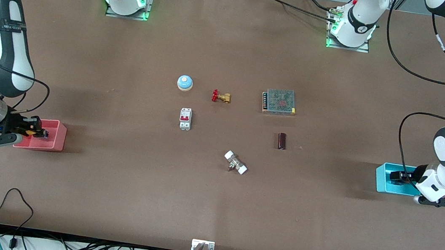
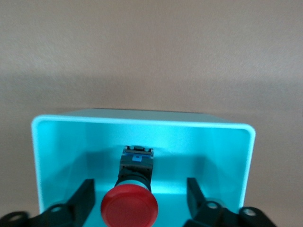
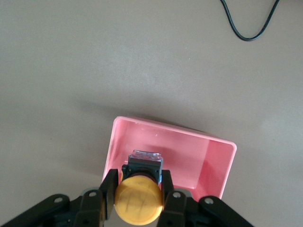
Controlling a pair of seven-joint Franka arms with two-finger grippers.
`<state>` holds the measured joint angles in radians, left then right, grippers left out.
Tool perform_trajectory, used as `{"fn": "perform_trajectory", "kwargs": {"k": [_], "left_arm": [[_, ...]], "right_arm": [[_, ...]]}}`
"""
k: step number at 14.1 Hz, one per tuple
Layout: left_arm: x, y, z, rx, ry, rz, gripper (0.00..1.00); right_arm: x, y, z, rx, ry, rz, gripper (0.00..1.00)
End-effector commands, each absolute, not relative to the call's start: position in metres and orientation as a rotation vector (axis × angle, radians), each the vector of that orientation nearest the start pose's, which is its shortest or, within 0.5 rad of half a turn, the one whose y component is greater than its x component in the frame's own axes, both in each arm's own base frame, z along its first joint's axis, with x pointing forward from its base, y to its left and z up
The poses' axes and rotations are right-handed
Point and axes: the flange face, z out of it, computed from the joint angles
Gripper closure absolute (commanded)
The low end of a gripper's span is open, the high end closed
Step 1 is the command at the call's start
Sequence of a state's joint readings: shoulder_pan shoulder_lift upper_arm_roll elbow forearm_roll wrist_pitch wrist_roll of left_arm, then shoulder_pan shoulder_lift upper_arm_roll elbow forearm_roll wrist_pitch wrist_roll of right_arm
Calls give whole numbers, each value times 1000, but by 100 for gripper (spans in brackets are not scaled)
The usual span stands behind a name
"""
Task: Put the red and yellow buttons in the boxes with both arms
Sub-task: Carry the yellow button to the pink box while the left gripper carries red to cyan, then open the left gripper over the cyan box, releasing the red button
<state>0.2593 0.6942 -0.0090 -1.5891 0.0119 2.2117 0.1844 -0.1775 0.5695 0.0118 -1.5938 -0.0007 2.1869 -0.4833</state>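
The red button (image 2: 129, 210) lies in the cyan box (image 2: 52, 156) at the left arm's end of the table. My left gripper (image 2: 139, 198) is down inside that box (image 1: 383, 181), open, with a finger on each side of the button and clear of it. In the front view the left gripper (image 1: 398, 176) hides the red button. My right gripper (image 3: 138, 178) is shut on the yellow button (image 3: 138, 201) and holds it over the pink-red box (image 3: 208, 161). The front view shows the right gripper (image 1: 32, 132) over that box (image 1: 51, 138) at the right arm's end.
In the middle of the table are a blue dome (image 1: 185, 82), a brass valve with a red handle (image 1: 221, 97), a white breaker (image 1: 185, 118), a meshed power supply (image 1: 279, 101), a dark cylinder (image 1: 282, 141) and a white-ended fitting (image 1: 235, 163).
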Motion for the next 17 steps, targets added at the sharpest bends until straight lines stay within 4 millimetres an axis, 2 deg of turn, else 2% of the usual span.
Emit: {"fn": "perform_trajectory", "kwargs": {"k": [1, 4, 8, 10, 12, 15, 16, 17], "left_arm": [[669, 167, 291, -3167, -66, 77, 0], [661, 150, 373, -3158, -24, 122, 0], [645, 113, 454, -3142, -16, 244, 0], [639, 81, 490, -3090, 43, 280, 0], [618, 69, 547, -3083, 46, 312, 0], [612, 18, 572, -3085, 149, 295, 0], [613, 1, 564, -3074, 190, 310, 0], [613, -9, 566, -3080, 186, 306, 0]], "right_arm": [[688, -120, 292, -3078, -500, -44, 75], [689, -122, 277, -3085, -495, -65, 72], [687, -127, 268, -3092, -487, -60, 71], [687, -130, 263, -3095, -484, -54, 69], [685, -131, 258, -3097, -480, -51, 69], [685, -132, 256, -3098, -478, -50, 68], [684, -132, 253, -3097, -478, -43, 66], [684, -132, 252, -3098, -478, -48, 66]]}}
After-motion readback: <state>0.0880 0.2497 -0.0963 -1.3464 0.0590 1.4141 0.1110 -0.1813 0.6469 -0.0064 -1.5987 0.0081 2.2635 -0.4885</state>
